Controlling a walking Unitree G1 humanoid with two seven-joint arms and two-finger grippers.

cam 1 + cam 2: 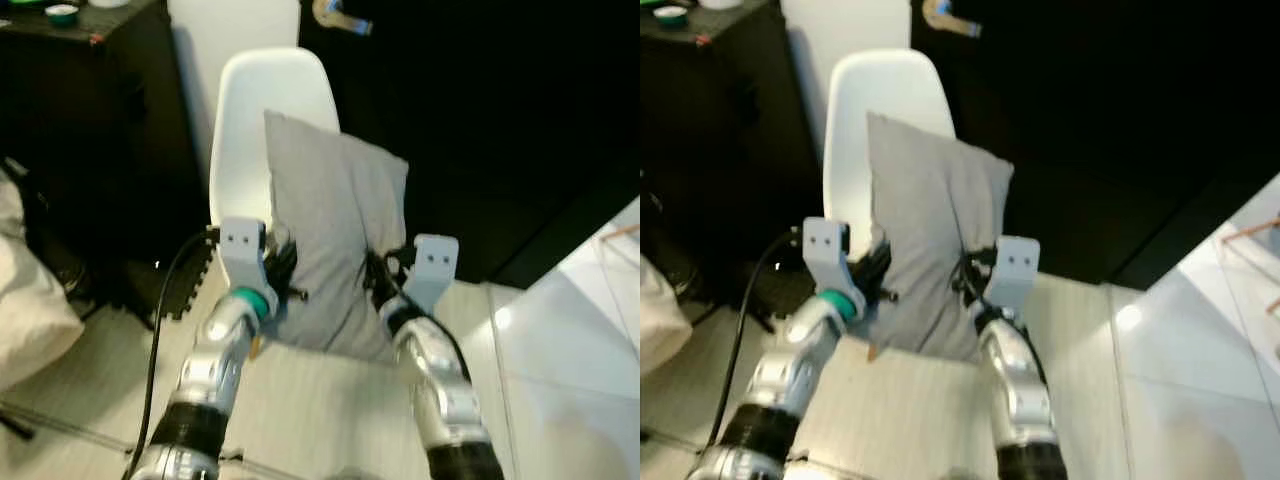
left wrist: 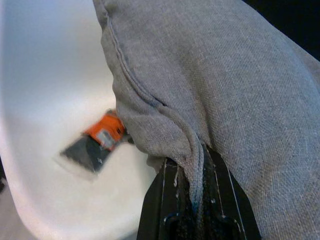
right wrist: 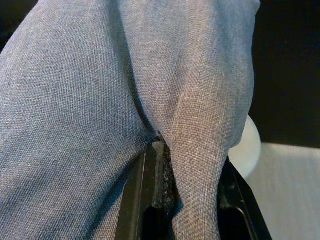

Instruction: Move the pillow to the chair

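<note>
A grey pillow (image 1: 335,240) hangs mid-frame before a white chair (image 1: 250,120), left gripper (image 1: 283,262) and right gripper (image 1: 378,275) each clenched on its fabric. Best lowered evenly, clear of the orange-and-dark packet (image 2: 97,141) on the seat

Grey fabric pillow (image 1: 335,240), upright, held before white chair (image 1: 262,100)

The pillow (image 1: 335,240) was plain mid-grey, a fine woven weave with no print. The chair (image 1: 262,100) behind it was glossy white. On the chair's seat lay a small clear packet with an orange label and dark contents. The left gripper (image 1: 280,262) and right gripper (image 1: 377,275) had black fingers on light grey mounts; the arms were silver, the left with a teal ring. The cabinet (image 1: 90,110) was black, the floor (image 1: 330,410) pale wood-grain.
</note>
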